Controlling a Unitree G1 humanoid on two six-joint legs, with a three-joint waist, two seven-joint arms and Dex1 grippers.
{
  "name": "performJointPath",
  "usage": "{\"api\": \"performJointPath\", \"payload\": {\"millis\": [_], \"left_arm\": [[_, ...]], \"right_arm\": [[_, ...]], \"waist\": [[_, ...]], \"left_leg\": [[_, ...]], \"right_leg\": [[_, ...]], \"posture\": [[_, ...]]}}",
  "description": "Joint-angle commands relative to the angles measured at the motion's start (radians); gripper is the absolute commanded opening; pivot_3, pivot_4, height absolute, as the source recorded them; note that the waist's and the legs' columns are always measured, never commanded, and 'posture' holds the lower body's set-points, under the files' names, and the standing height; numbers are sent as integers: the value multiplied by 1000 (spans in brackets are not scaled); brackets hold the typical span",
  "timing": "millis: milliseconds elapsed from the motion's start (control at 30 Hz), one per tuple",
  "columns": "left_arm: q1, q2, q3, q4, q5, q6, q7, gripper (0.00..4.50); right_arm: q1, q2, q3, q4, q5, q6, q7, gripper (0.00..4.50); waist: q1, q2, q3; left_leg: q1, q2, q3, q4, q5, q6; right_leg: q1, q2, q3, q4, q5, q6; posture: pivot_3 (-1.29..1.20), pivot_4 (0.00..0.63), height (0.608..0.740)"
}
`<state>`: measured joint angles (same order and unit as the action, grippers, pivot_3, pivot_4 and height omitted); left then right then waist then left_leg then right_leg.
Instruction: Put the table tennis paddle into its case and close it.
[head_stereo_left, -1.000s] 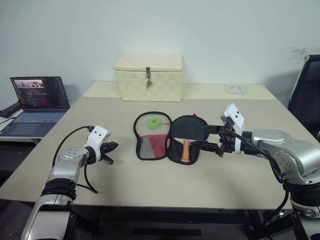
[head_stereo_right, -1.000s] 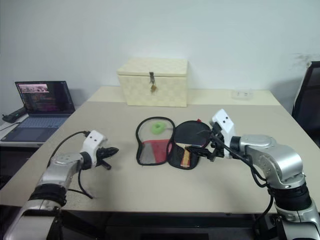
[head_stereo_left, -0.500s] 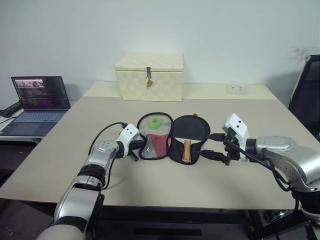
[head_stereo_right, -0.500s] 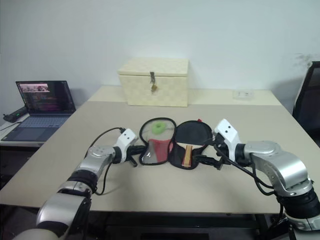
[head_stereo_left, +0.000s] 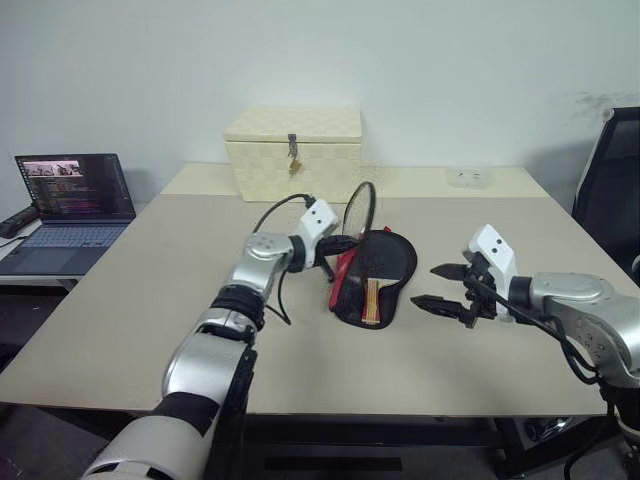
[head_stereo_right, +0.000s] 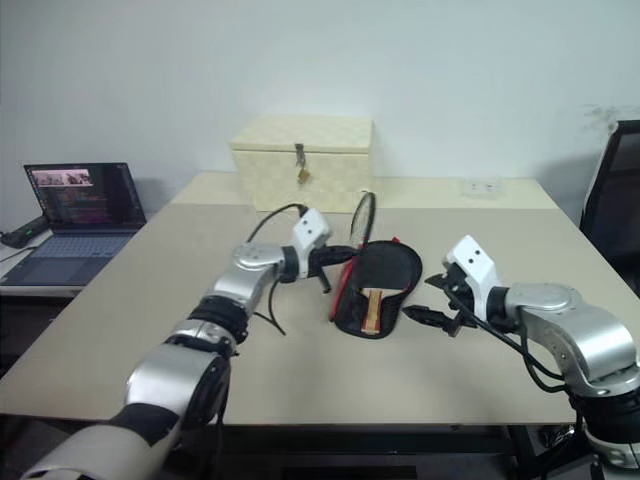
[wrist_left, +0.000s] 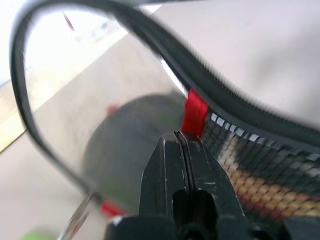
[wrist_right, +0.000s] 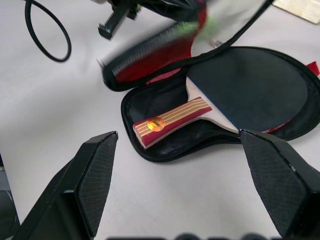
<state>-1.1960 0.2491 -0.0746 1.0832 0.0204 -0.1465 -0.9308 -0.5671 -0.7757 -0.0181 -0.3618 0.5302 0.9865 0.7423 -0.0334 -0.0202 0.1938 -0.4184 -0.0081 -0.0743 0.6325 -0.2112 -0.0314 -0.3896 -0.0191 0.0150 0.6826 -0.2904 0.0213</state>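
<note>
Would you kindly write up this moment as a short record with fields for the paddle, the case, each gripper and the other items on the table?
paddle: table tennis paddle lies black face up in the case's lower half, handle toward the robot
case: case open, its lid raised on edge over the left side
left gripper: left gripper shut at the lid's edge
right gripper: right gripper open, off the table, right of the case, holding nothing
other items: cream woven box at the back; laptop on a side desk to the left
</note>
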Motion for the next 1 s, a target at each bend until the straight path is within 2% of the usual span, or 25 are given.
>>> {"api": "performJointPath", "payload": {"millis": [33, 167, 367, 567, 767, 800, 867, 1000], "left_arm": [[-30, -49, 8, 15, -10, -28, 21, 28], [-19, -36, 25, 6, -20, -31, 6, 28], [74, 78, 61, -74, -69, 10, -83, 28], [246, 189, 109, -346, -173, 150, -195, 28], [407, 285, 185, -640, -273, 335, -168, 28], [430, 295, 192, -684, -283, 360, -156, 0], [470, 311, 199, -759, -299, 402, -133, 0], [523, 331, 209, -854, -324, 459, -98, 0]], "right_arm": [[-9, 9, -46, 15, -2, 2, -38, 4244], [-16, 38, -55, 67, 1, 13, -79, 4244], [-64, 136, -18, 216, -50, -14, -164, 4244], [-129, 243, -5, 347, -100, -44, -226, 4244], [-164, 352, 30, 532, -185, -141, -281, 4244], [-172, 366, 31, 567, -202, -160, -293, 3868], [-188, 385, 33, 628, -222, -188, -296, 3413], [-215, 407, 47, 708, -250, -213, -274, 2092]], "waist": [[3, 0, 0], [0, 0, 0], [-12, 0, 0], [-12, 1, 0], [-8, 1, 0], [-8, 1, 0], [-6, 1, 0], [-1, 1, 0]], "left_leg": [[0, 0, 0, 0, 0, 0], [0, 0, 0, 0, 0, 0], [2, 1, 1, -1, 0, 0], [1, 1, -1, -1, 0, 0], [2, 1, -2, -1, 0, 0], [2, 1, -2, -1, 0, 0], [2, 1, -2, -1, 0, 0], [2, 1, -2, 0, 1, 0]], "right_leg": [[0, 0, 0, 0, 0, 0], [0, 0, 0, 0, 0, 0], [0, 1, 2, 2, 0, 0], [0, 0, 2, 2, 0, 0], [0, 0, 2, 2, 0, 0], [0, 0, 3, 2, 0, 0], [0, 0, 2, 3, 0, 0], [0, 0, 2, 4, 0, 0]], "posture": [[0, 150, 740], [0, 150, 740], [0, 150, 740], [0, 150, 740], [0, 150, 740], [0, 150, 740], [0, 150, 740], [0, 150, 740]]}}
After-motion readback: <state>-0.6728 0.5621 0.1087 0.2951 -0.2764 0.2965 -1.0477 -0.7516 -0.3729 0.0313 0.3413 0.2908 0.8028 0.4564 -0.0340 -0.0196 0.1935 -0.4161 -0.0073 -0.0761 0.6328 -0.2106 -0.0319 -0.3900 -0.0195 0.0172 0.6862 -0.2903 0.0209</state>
